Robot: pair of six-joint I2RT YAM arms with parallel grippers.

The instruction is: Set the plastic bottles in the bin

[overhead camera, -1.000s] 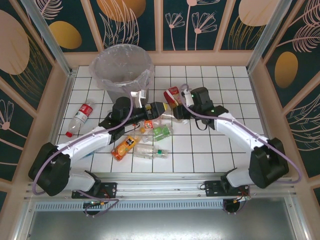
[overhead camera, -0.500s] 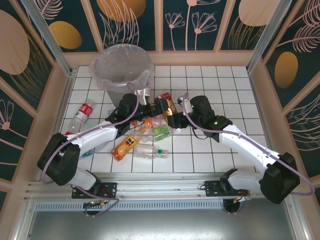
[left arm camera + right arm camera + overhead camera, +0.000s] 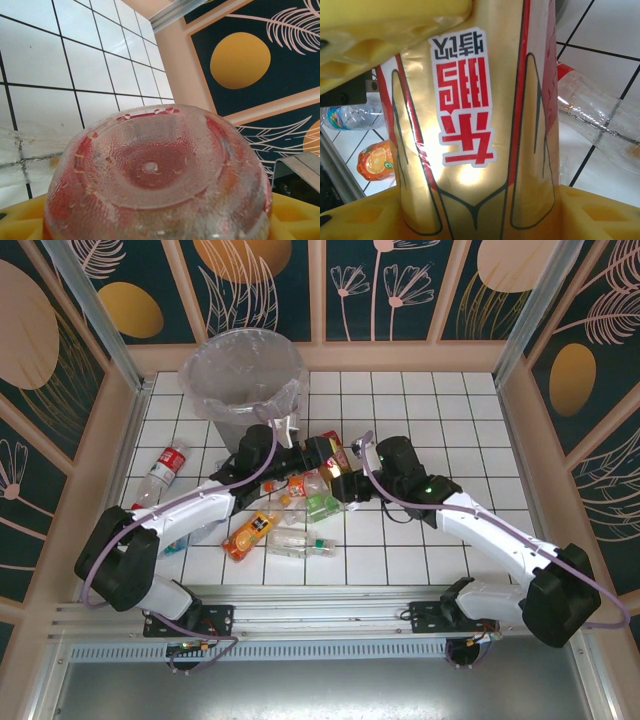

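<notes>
A plastic bottle [image 3: 337, 453] with a gold and red label hangs above the tiles between both grippers. My left gripper [image 3: 318, 453] is shut on its bottom end, and the left wrist view has the clear round base [image 3: 150, 167] close up between yellow fingers [image 3: 295, 215]. From the right, my right gripper [image 3: 350, 478] holds the labelled body [image 3: 470, 125] between its yellow fingers [image 3: 600, 210]. The grey bin [image 3: 240, 418] with its clear bag stands just behind the left gripper. Several more bottles lie below the grippers, among them an orange one [image 3: 250, 533] and a green-labelled one [image 3: 322, 505].
A red-labelled bottle [image 3: 165, 468] lies apart at the left near the wall. A clear bottle [image 3: 300, 543] rests near the front edge. In the right wrist view an orange bottle [image 3: 377, 160], a blue-labelled bottle [image 3: 350, 115] and a clear one [image 3: 600, 125] lie on the tiles.
The right arm brought the gold and red bottle leftward to the left gripper. The left jaws, wide open before, have closed round the bottle's bottom end.
</notes>
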